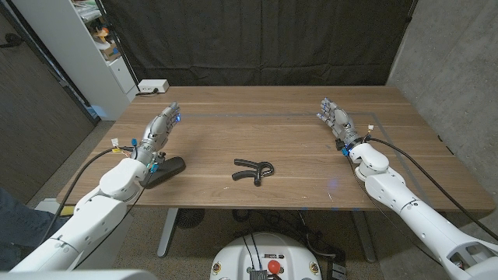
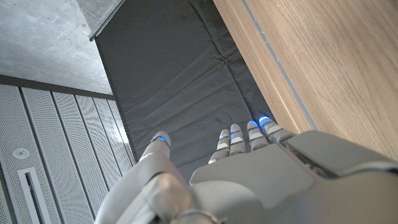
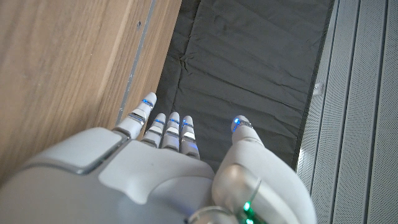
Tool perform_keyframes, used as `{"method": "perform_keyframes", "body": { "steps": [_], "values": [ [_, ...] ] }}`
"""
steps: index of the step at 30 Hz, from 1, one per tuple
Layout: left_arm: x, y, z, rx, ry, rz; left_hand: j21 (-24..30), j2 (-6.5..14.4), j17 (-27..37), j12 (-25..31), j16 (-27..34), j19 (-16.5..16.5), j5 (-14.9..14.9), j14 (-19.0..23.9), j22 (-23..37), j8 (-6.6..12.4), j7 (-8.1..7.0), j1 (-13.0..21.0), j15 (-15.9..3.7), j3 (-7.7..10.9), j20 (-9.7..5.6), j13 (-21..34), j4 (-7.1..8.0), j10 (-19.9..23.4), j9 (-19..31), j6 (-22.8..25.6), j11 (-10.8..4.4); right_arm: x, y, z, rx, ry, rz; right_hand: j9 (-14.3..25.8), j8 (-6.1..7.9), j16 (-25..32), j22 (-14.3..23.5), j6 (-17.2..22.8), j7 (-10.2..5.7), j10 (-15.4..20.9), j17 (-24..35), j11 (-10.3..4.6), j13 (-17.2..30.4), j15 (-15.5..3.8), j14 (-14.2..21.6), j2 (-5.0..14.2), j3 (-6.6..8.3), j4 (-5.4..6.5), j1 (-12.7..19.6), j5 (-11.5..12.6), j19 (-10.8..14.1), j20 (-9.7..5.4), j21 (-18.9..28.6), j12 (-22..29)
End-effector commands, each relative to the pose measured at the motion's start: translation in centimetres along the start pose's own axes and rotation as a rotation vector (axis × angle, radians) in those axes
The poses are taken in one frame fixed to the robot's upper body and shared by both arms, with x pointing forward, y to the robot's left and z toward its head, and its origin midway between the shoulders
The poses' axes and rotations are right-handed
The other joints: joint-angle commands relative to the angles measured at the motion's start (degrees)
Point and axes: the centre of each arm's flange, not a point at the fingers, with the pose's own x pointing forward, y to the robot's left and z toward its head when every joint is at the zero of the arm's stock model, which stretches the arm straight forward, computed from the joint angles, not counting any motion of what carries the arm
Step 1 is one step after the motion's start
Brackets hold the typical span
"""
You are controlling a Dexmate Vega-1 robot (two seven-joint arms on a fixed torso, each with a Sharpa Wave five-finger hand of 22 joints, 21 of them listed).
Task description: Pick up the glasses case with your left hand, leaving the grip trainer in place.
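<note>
Inspecting the head view, we log the dark oblong glasses case lying lower left on the wooden table, just beside the left forearm | left hand empty, fingers extended | right hand empty, fingers spread, upper right | black looped grip trainer at centre.

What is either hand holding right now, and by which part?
Nothing. The left hand and right hand are both open; the glasses case lies on the table ungrasped.

Brown woodgrain table, black glasses case and black grip trainer, silver-grey left hand and right hand with little blue fingertip lights, dark curtain behind.
</note>
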Motion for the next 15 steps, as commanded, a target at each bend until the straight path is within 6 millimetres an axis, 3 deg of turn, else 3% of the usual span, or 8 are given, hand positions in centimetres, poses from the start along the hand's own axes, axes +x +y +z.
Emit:
{"method": "perform_keyframes", "body": {
  "steps": [1, 15],
  "values": [
    [-1.04, 0.84, 0.83, 0.031, -0.001, 0.018, 0.3, 0.0, 0.1, 0.2, 0.3, 0.0, -0.1, 0.5, 0.3, 0.41, -0.03, 0.7, -0.09, 0.08, 0.41, 0.3, -0.3, 0.4, 0.2, 0.7, 0.08, 0.11, 0.0, 0.25, 0.004, -0.011, -0.005, 0.2, 0.28, 0.6, 0.2, 0.7, 0.02, 0.4, 0.0, 0.02, 0.1, -0.14, 0.5, 0.66, -0.4, 0.03, 0.3, -0.1, 0.5, 0.03, -0.2, 0.3],
    [-1.84, 1.2, 1.58, 0.083, 0.008, 0.034, 0.3, 0.1, 0.1, 0.2, 0.3, 0.0, -0.2, 0.7, 0.3, 0.4, -0.07, 0.8, -0.13, 0.02, 0.46, 0.3, -0.51, 0.5, 0.2, 1.0, 0.15, -0.02, -0.33, 0.29, 0.004, -0.016, -0.01, 0.2, 0.3, 0.6, 0.2, 0.7, 0.07, 0.4, -0.1, -0.02, 0.1, -0.11, 0.6, 0.72, -0.57, -0.01, 0.2, -0.1, 0.7, 0.03, -0.4, 0.3]
  ]
}}
